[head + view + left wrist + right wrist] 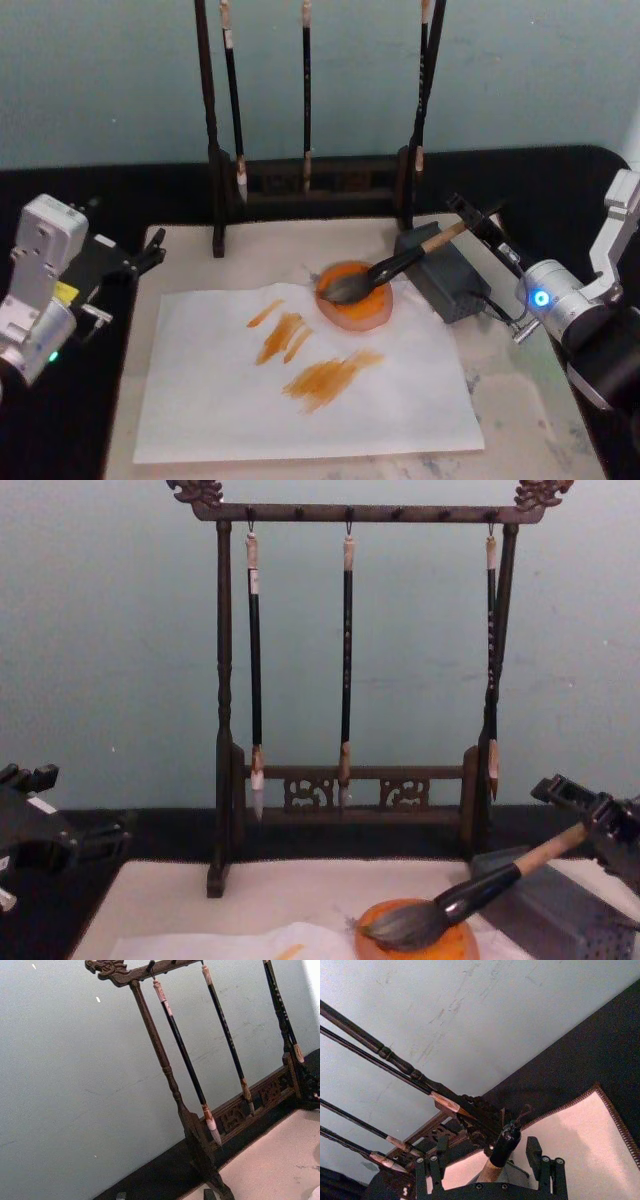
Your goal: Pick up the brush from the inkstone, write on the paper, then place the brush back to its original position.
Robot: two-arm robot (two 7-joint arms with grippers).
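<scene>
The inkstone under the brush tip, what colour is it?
Orange; the inkstone shows best in the head view.

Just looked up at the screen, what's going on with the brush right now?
The brush lies with its hairs in the orange dish and its handle propped on the grey block. The right gripper sits at the handle's end, fingers open on either side, not clamping it. The paper already carries orange strokes, but the writing is still to come. The left gripper is parked off the mat's left edge.
</scene>
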